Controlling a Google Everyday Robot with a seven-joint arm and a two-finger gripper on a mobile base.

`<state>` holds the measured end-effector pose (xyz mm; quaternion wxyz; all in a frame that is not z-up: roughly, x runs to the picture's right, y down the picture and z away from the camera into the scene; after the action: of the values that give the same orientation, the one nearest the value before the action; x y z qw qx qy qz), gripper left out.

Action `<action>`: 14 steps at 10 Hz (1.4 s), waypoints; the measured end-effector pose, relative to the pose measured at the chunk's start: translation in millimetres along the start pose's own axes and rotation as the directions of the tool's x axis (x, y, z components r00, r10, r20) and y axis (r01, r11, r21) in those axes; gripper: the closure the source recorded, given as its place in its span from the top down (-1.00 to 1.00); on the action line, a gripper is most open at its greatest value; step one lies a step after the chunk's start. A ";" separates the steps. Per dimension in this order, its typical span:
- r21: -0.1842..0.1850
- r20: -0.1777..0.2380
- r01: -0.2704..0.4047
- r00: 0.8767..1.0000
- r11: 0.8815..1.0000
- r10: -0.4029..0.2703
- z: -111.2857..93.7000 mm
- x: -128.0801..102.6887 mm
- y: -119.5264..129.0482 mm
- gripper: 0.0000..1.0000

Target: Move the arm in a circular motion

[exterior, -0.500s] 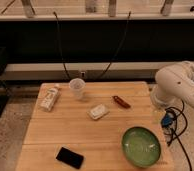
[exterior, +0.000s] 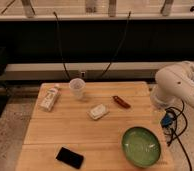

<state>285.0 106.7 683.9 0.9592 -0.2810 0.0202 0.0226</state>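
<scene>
The large white arm [exterior: 177,86] of thick rounded segments stands at the right edge of the view, bent beside the right side of the wooden table [exterior: 50,130]. Its lower segment drops toward the table's right edge. The gripper [exterior: 166,120] shows only as a dark and blue shape with cables under the arm, just off the table's right edge and above nothing on the table. It holds nothing that I can see.
On the table lie a white bottle on its side [exterior: 50,98], a clear plastic cup [exterior: 77,89], a white packet [exterior: 98,111], a red-brown snack bar [exterior: 121,102], a green bowl [exterior: 141,146] and a black phone [exterior: 70,157]. Dark shelving and hanging cables stand behind.
The arm has stayed still at the right edge. The things on the table have not moved.
</scene>
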 end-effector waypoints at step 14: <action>0.015 -0.020 0.065 0.998 0.998 -0.064 -0.6 -43.1 4.4 0.60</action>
<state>241.8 108.8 683.2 0.9614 -0.2742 0.0208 -0.0113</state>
